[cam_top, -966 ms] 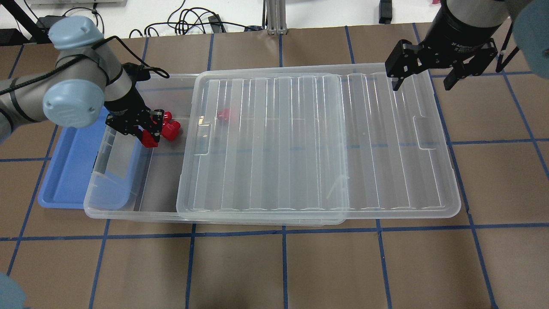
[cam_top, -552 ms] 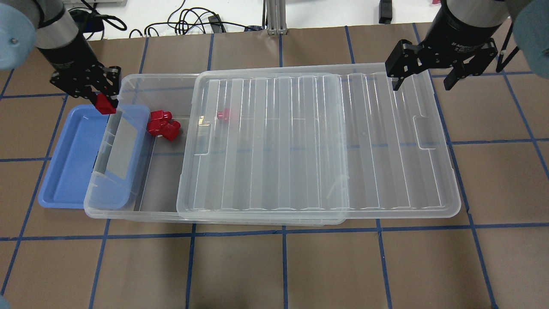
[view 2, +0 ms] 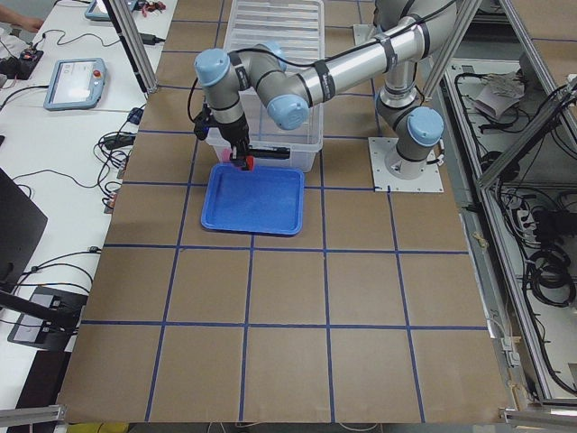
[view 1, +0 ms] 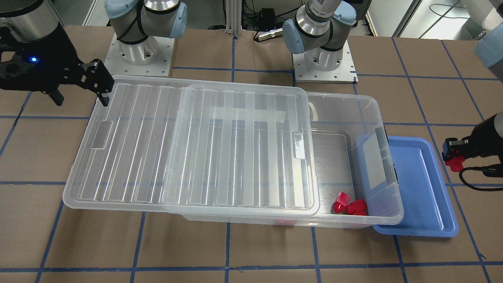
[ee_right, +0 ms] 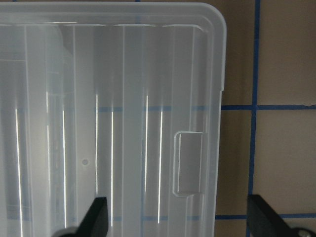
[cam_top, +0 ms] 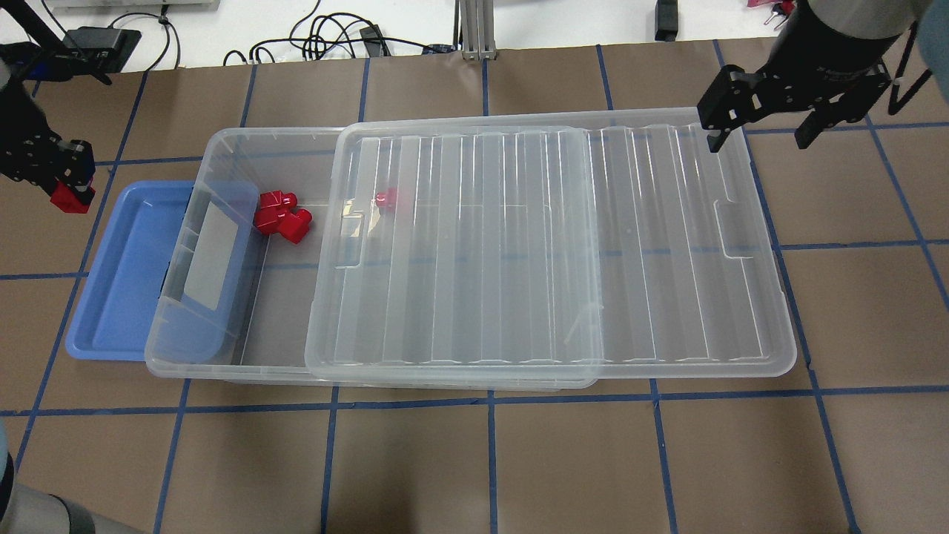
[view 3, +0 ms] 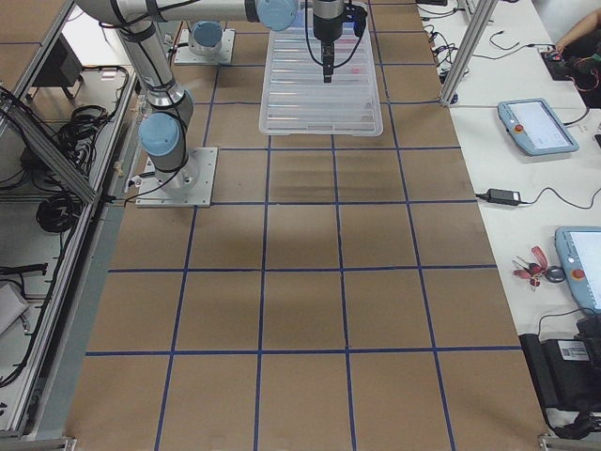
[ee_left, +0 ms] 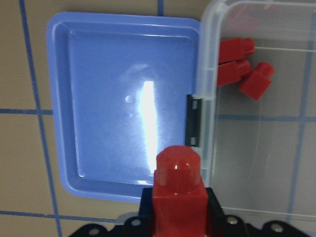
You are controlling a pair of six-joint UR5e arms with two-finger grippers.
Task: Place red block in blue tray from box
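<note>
1. Front-facing view: the left claw (view 1: 452,154) is clamped on a red block (view 1: 456,162). The block shows just past the outer long side of the blue tray (view 1: 426,196) and is not in it. One end of the box (view 1: 371,118) lies over the tray's inner side. Its lid (view 1: 196,145) sits offset towards the other end, so the tray end is uncovered, and a cluster of loose red blocks (view 1: 351,205) lies there in a corner. The right claw (view 1: 81,100) hangs spread wide and empty at the lid's corner.
2. Overhead view: the held block appears over bare counter (cam_top: 519,460), beside the tray's far corner. A single red block (cam_top: 385,198) lies under the lid.
3. Left side view: the near arm bends down over the tray's edge nearest the box, with red at the claw's tip.
4. Right side view: the right claw is above the lid, too small to judge.
5. Left wrist view: the block sits gripped with its rounded stub pointing forward, and the tray is below and ahead.
6. Right wrist view: two fingertips stand far apart with nothing between them, over the lid's corner.
</note>
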